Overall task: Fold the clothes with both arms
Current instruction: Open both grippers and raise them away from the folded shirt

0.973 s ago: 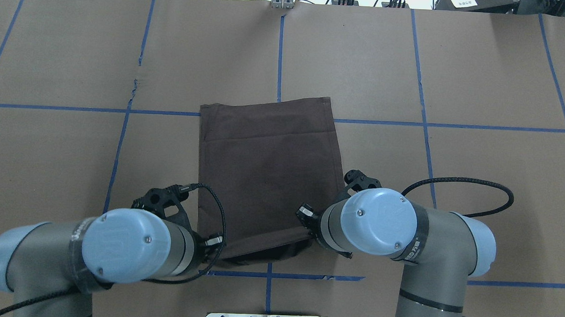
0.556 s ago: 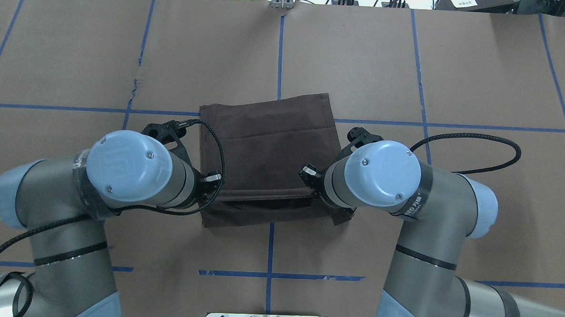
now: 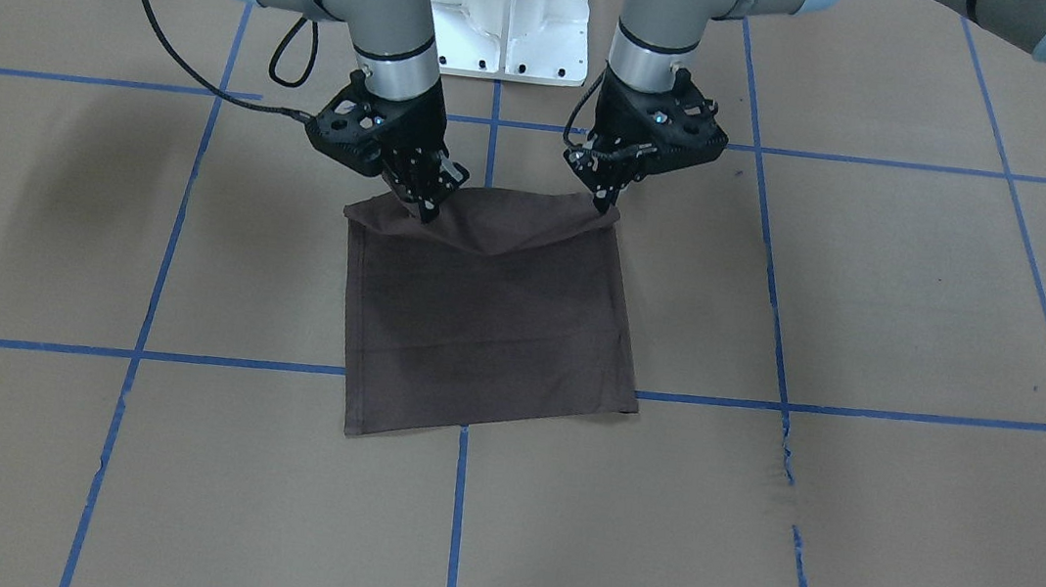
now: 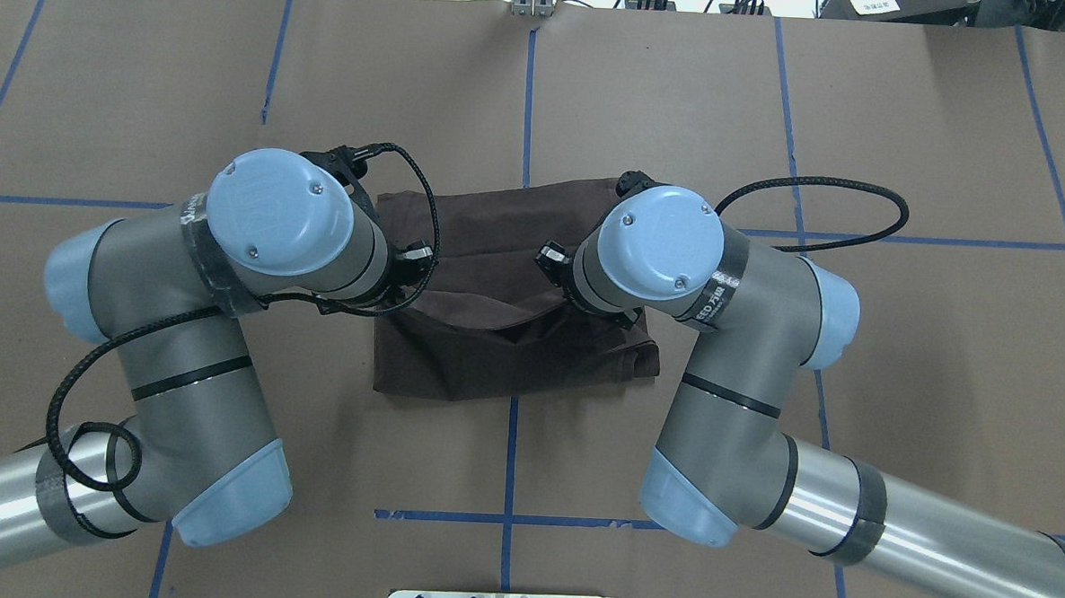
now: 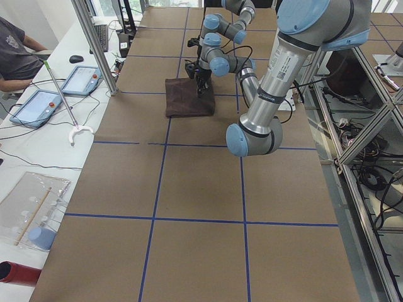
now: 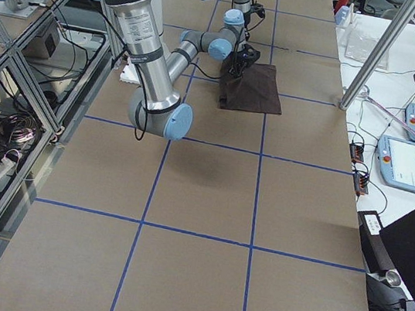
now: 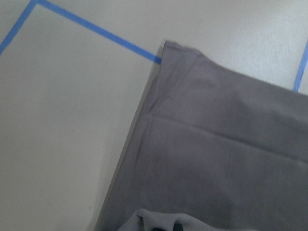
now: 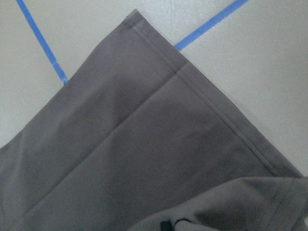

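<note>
Seen from overhead, at the left my left arm (image 4: 181, 320) has swung forward over the last second. Its left gripper (image 3: 607, 207) is pinched tight on one corner of the raised cloth edge. In the centre lies the dark brown T-shirt (image 4: 512, 361), in the middle of the table and already narrowed to a rectangle. The edge nearest the robot has been lifted and carried toward the far hem, so the shirt looks far shorter than a second ago. That edge sags between the two claws and has not reached the far hem. At the right, my right arm (image 4: 746, 344) has moved in step, with the right gripper (image 3: 424, 208) clamped on the other corner. I judge the halving fold nearly made; what remains is laying the edge down and letting go. The table (image 4: 908, 127) is covered in brown paper gridded with blue tape (image 4: 528, 110), with a small tear (image 3: 786, 451) in it. A white pedestal base (image 3: 506, 6) stands between the arms. Past the table's far side, a person (image 5: 16, 47) sits at a white bench (image 5: 38, 145) holding tablets (image 5: 80, 80).
</note>
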Action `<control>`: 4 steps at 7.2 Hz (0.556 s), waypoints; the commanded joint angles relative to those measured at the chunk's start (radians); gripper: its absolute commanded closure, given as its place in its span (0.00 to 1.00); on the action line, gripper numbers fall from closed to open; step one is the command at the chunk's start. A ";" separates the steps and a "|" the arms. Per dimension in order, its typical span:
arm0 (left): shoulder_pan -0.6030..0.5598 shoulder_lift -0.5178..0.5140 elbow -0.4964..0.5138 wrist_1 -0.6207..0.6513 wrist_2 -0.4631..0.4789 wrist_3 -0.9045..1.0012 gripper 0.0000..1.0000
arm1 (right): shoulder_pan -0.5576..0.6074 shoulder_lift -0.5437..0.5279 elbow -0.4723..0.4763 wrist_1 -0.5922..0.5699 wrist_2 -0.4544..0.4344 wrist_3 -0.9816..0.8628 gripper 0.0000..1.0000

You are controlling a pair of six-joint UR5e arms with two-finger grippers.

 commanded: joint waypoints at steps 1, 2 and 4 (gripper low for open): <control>-0.028 -0.005 0.049 -0.069 0.001 0.001 1.00 | 0.032 0.047 -0.092 0.030 0.000 -0.035 1.00; -0.043 -0.012 0.064 -0.075 0.003 0.001 1.00 | 0.047 0.076 -0.115 0.028 -0.002 -0.058 1.00; -0.101 -0.107 0.282 -0.202 0.004 0.002 1.00 | 0.113 0.222 -0.393 0.103 0.015 -0.109 1.00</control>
